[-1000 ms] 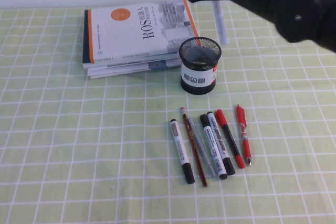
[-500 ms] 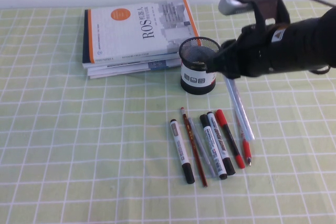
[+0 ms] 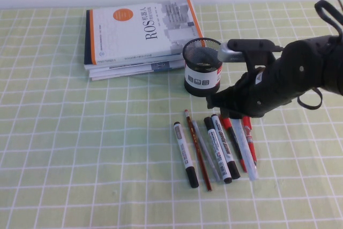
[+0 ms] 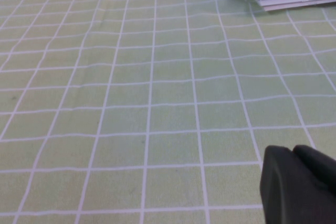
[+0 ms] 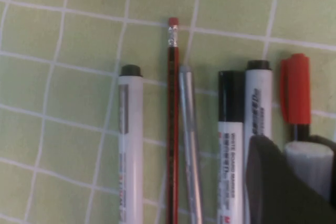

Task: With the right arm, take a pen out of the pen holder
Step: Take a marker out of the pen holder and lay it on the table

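Grey-white pen (image 3: 246, 151), clear of the mesh pen holder (image 3: 202, 65), is clenched in my right gripper (image 3: 231, 110) low among the laid-out pens (image 3: 206, 151), so next I should carry it clear of them, my left gripper (image 4: 299, 187) hanging over the checked cloth (image 4: 157, 77).

Your right arm (image 3: 300, 73) reaches in from the right edge of the high view, its wrist pitched down. The right gripper (image 3: 234, 111) sits just right of centre, jaws clamped on a pale pen (image 3: 245, 146). Your left gripper (image 4: 296, 184) shows only as a dark edge in the lower right corner of its wrist view.
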Motion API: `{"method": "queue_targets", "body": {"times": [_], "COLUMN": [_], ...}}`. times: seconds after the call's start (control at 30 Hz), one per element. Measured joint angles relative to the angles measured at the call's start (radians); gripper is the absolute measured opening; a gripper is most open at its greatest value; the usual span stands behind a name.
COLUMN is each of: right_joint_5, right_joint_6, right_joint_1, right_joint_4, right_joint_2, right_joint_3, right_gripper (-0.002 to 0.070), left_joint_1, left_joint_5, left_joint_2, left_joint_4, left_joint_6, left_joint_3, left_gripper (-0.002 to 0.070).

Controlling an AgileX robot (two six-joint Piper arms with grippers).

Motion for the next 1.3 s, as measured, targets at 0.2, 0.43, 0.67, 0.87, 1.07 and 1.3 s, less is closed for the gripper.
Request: {"method": "queue_targets", "body": {"times": [0.2, 0.43, 0.67, 0.87, 1.07, 1.3], "right_joint_5": [-0.07, -0.106, -0.092, -0.106, -0.147, -0.163], "right_joint_6": [0.0, 0.0, 0.0, 0.0, 0.001, 0.002], "right_joint_1": [0.06, 0.138, 0.172, 0.172, 0.172, 0.172], "right_joint_4": [0.03, 0.057, 0.061, 0.063, 0.07, 0.072], "right_joint_2": [0.008, 0.069, 0.194, 0.288, 0.33, 0.341], "right_joint_3": [0.0, -0.052, -0.179, -0.237, -0.255, -0.257], "right_gripper": [0.0078, 0.0078, 0.0078, 0.0078, 0.0078, 0.0078], "left_joint_1": [0.0, 0.0, 0.0, 0.0, 0.0, 0.0], "left_joint_5": [0.0, 0.0, 0.0, 0.0, 0.0, 0.0], "left_joint_2": [0.0, 0.0, 0.0, 0.0, 0.0, 0.0], "left_joint_4": [0.0, 0.0, 0.0, 0.0, 0.0, 0.0], "left_joint_6": [0.0, 0.0, 0.0, 0.0, 0.0, 0.0], "left_joint_3": [0.0, 0.0, 0.0, 0.0, 0.0, 0.0], "left_gripper": [-0.0006, -0.0006, -0.0006, -0.0006, -0.0006, -0.0006]}}
